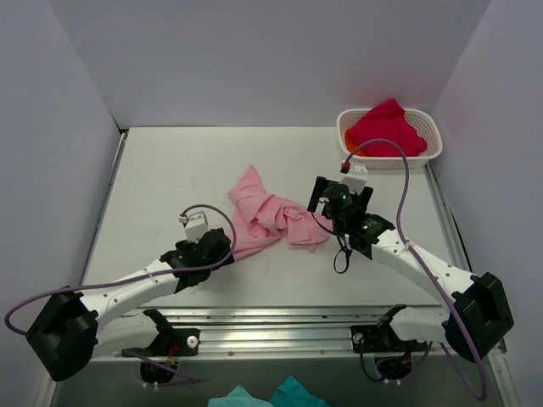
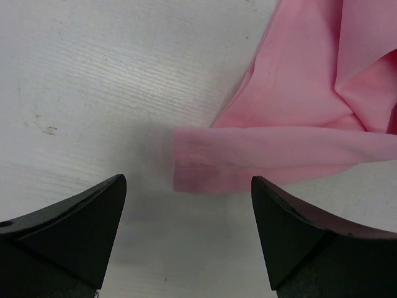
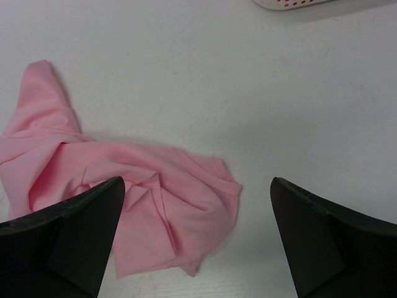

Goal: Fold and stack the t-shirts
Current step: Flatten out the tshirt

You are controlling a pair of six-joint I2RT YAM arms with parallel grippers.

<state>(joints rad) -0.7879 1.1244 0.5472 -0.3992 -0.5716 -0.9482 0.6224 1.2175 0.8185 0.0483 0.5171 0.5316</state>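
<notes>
**Top external.** Pink t-shirt [image 1: 270,217]: crumpled at the middle of the bench [image 1: 170,170], unfolded. Its long axis is diagonal, with the narrow end toward the far edge and the bunched end toward the right edge. Red t-shirt [image 1: 386,127]: heaped in the basket [image 1: 433,149] at the far right corner, not laid out. Judged progress: no fold made, no stack begun.

**Left wrist.** Left tool [image 2: 188,184]: spread wide, holding nothing. A flat strip of the pink t-shirt [image 2: 310,93], likely a sleeve or hem, lies between the fingers with its free end pointing toward the left edge.

**Right wrist.** Right tool [image 3: 197,184]: spread wide, empty, above the bunched end of the pink t-shirt [image 3: 155,198]. Basket [image 3: 298,3] is at the top of the frame.
</notes>
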